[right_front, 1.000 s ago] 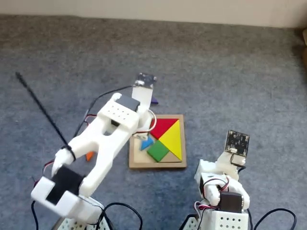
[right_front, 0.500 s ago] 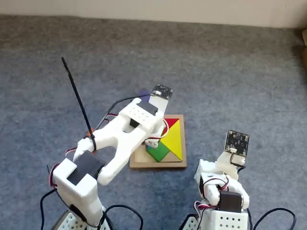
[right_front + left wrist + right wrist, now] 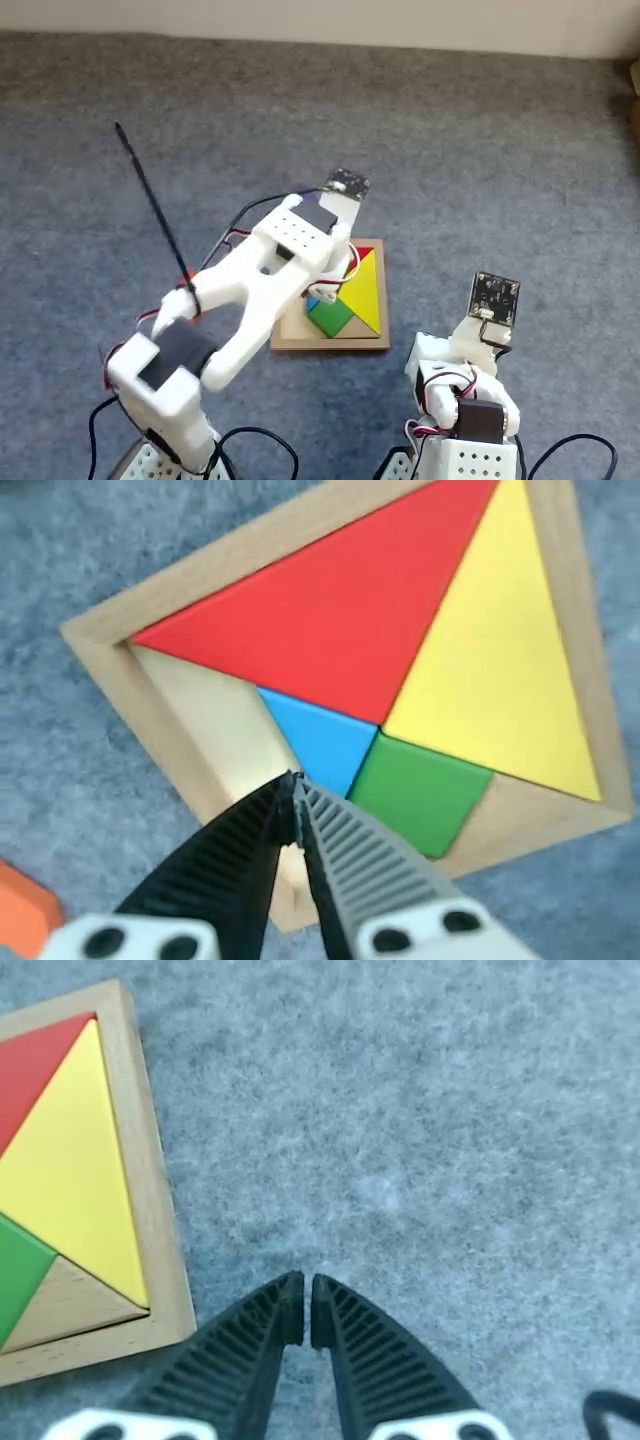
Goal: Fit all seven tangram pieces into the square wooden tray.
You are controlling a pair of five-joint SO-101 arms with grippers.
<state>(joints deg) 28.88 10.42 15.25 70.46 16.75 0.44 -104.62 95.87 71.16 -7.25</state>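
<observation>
The square wooden tray (image 3: 95, 630) lies on the carpet and holds a red triangle (image 3: 340, 630), a yellow triangle (image 3: 500, 700), a small blue triangle (image 3: 320, 742) and a green square (image 3: 420, 792). Bare tray floor (image 3: 215, 720) shows beside the blue triangle. My left gripper (image 3: 295, 780) is shut with nothing in it, its tips over that bare floor at the blue triangle's corner. An orange piece (image 3: 20, 915) lies on the carpet outside the tray. In the high view the left arm (image 3: 270, 270) covers the tray's (image 3: 378, 343) left part. My right gripper (image 3: 305, 1295) is shut over bare carpet, right of the tray (image 3: 150, 1180).
Grey carpet (image 3: 480, 160) surrounds the tray on all sides. A thin black rod (image 3: 150, 200) sticks up from the left arm. The right arm (image 3: 465, 390) stays folded near the front edge, right of the tray.
The left arm has moved slightly to the right over the tray. The right arm has not moved.
</observation>
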